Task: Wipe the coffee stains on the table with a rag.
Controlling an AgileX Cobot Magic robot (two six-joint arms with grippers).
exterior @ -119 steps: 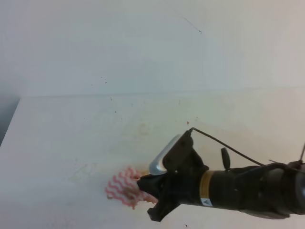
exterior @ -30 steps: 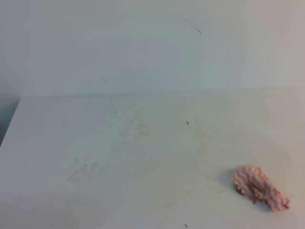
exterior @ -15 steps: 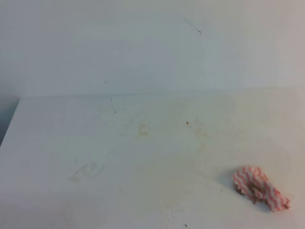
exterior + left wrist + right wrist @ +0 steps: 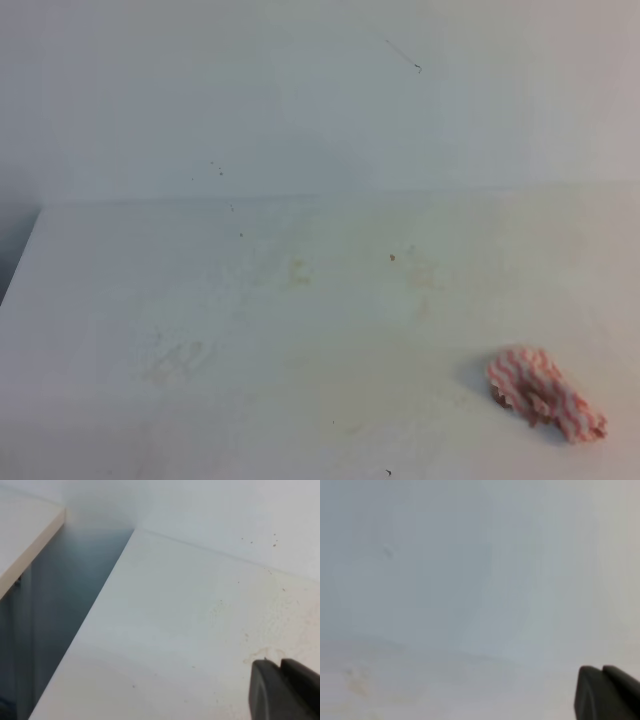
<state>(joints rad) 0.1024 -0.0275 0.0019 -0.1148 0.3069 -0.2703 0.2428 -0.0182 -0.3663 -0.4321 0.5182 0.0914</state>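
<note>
The rag (image 4: 545, 393), a bunched cloth with pink-red and white zigzag stripes, lies loose on the white table (image 4: 300, 330) at the lower right of the exterior high view. No arm appears in that view. The coffee stains still show faintly; pale yellowish smudges (image 4: 297, 268) and a tiny orange speck (image 4: 392, 257) mark the surface. My left gripper (image 4: 279, 662) shows its dark fingertips pressed together, empty, above the table's left part. My right gripper (image 4: 602, 669) is likewise shut with nothing in it, facing the pale wall.
The table's left edge (image 4: 20, 270) drops into a dark gap (image 4: 65, 605), with a beige surface (image 4: 25, 535) beyond it. A white wall (image 4: 320, 100) rises behind the table. Another faint smear (image 4: 178, 360) sits at the left front.
Four seconds ago my right arm was at the front middle with the rag at its jaws. Now the rag lies let go at the lower right and the arm has left that view. Nothing moved in the last second.
</note>
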